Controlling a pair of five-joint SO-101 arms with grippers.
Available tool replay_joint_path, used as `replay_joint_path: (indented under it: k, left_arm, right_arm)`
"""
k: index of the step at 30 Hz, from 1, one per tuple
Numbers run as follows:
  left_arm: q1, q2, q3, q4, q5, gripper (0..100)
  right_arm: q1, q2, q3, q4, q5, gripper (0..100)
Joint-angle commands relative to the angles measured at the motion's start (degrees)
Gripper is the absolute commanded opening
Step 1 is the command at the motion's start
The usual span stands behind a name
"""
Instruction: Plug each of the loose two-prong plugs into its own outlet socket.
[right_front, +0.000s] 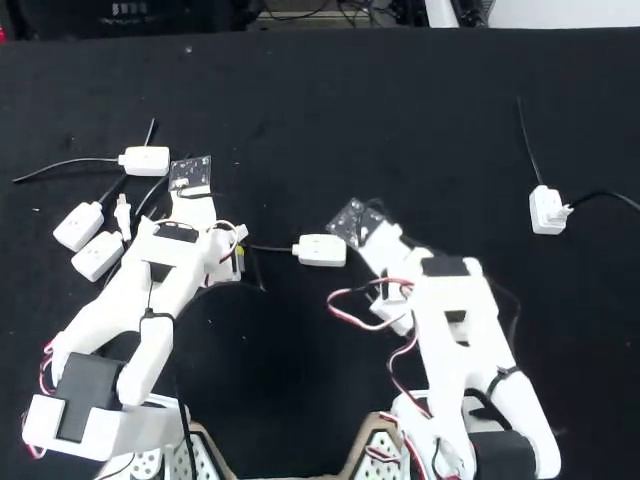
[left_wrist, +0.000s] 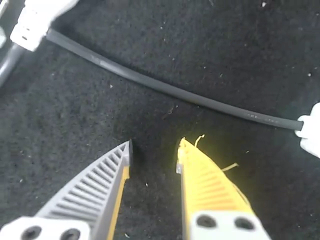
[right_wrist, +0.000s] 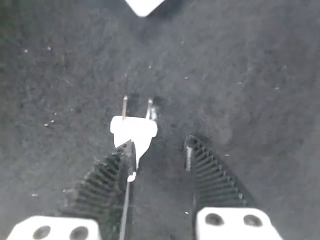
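Observation:
In the right wrist view a small white two-prong plug (right_wrist: 133, 131) lies on the black mat, prongs pointing away, touching the tip of one dark finger (right_wrist: 107, 180). My right gripper (right_wrist: 157, 150) is open, and the plug's thin wire runs back along that finger. From above, the right gripper (right_front: 357, 224) sits beside a white outlet socket (right_front: 320, 250). My left gripper (left_wrist: 152, 152) is open over bare mat, with a black cable (left_wrist: 165, 90) lying just past its tips. In the high view the left gripper (right_front: 190, 178) is near three white sockets (right_front: 145, 160), (right_front: 78, 225), (right_front: 97, 255).
Another white plug (right_front: 547, 210) with a black cable lies far right on the mat. A small loose plug (right_front: 122, 215) lies among the left sockets. Black cables trail off to the left. The far edge of the mat (right_front: 380, 100) is bare.

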Motion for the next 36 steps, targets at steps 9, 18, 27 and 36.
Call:
replay_joint_path:
  k: [9,18,27,36]
  left_arm:
    - [-0.75,-2.02,-0.4,-0.44,0.53,16]
    - [-0.84,-2.02,-0.4,-0.44,0.53,16]
    - [-1.01,-2.02,-0.4,-0.35,0.53,16]
    - [-0.92,-2.02,-0.48,-0.35,0.53,16]
  right_arm:
    - [-8.18,-1.36,5.05,-2.29,-5.89,25.3]
    - [-10.64,-1.71,0.48,6.15,-7.82,19.2]
    - [0.18,-1.63,-5.49,6.42,-8.35,2.3]
    - [-3.34,-1.19,-2.24,4.04,-12.31,18.8]
